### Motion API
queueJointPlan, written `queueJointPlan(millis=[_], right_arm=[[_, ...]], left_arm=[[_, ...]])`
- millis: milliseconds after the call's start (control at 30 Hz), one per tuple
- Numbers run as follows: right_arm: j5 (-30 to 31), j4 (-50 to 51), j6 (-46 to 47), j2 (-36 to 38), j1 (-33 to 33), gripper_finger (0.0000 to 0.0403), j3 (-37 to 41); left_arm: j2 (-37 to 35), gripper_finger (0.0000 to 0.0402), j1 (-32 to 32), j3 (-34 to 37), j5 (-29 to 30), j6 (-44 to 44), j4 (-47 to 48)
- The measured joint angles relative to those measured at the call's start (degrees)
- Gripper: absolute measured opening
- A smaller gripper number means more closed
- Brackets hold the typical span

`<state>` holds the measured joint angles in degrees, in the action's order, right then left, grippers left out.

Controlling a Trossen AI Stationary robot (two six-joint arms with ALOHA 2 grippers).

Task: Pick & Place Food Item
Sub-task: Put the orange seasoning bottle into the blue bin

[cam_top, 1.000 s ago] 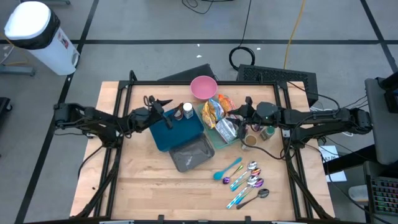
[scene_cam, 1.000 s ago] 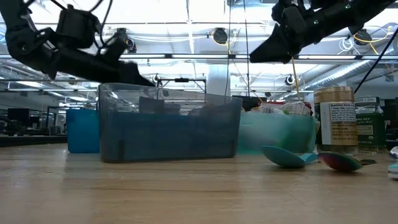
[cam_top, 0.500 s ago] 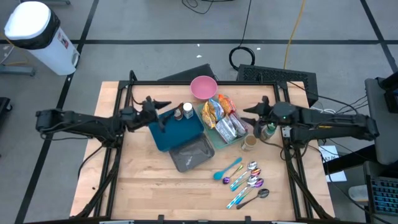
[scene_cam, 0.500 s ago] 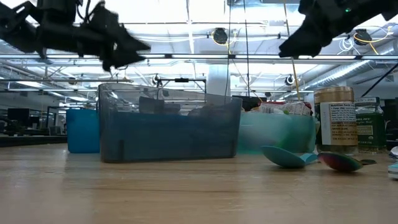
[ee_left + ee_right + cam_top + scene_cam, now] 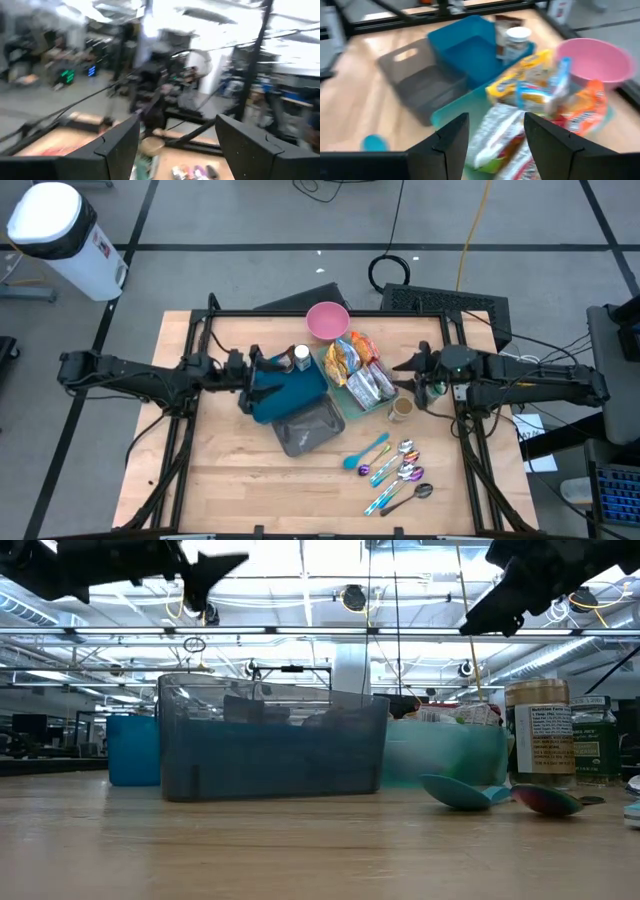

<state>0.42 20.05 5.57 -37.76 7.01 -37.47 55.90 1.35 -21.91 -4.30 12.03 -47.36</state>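
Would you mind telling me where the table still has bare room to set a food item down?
Bare wood runs along the near edge, left of the spoons and below the grey bin. The left side under the left arm is bare too. It is crowded mid-table: blue bin, snack tray, pink bowl and jars sit close together.

Printed labels present, none legible.
Spice jar (image 5: 541, 732), low view, on worktop (image 5: 300, 840): pale label with several lines of dark print, too small to read.
Second jar (image 5: 598, 736), just beside the first: green-and-white label, wording not readable.
White bin (image 5: 57, 235), high view, on the floor: small red-marked sticker on its side, text unreadable.
Snack packets (image 5: 540, 87), right wrist view: bright printed wrappers, lettering blurred.
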Motion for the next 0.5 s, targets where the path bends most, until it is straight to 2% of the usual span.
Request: queueJointPlan(millis=[133, 233, 433, 500], right_arm=[[-9.8, -2.2, -0.3, 0.0, 0.0, 0.0179, 1.2], [-14.1, -7.1, -0.5, 0.0, 0.0, 0.018, 3.4], [-13.6, -20.6, -0.4, 0.0, 0.0, 0.0182, 8.0], [-11.6, -25.3, -0.5, 0.0, 0.0, 0.018, 9.8]], left_arm=[[0.0, 0.0269, -1.4, 0.0, -5.5, -6.9, -3.5], [0.0, 0.0269, -2.0, 0.0, -5.4, -10.5, -3.9], [0.0, 0.0269, -1.7, 0.0, 2.2, -13.1, -1.6], [-0.2, 0.0269, -0.4, 0.0, 2.3, -14.5, 0.0]])
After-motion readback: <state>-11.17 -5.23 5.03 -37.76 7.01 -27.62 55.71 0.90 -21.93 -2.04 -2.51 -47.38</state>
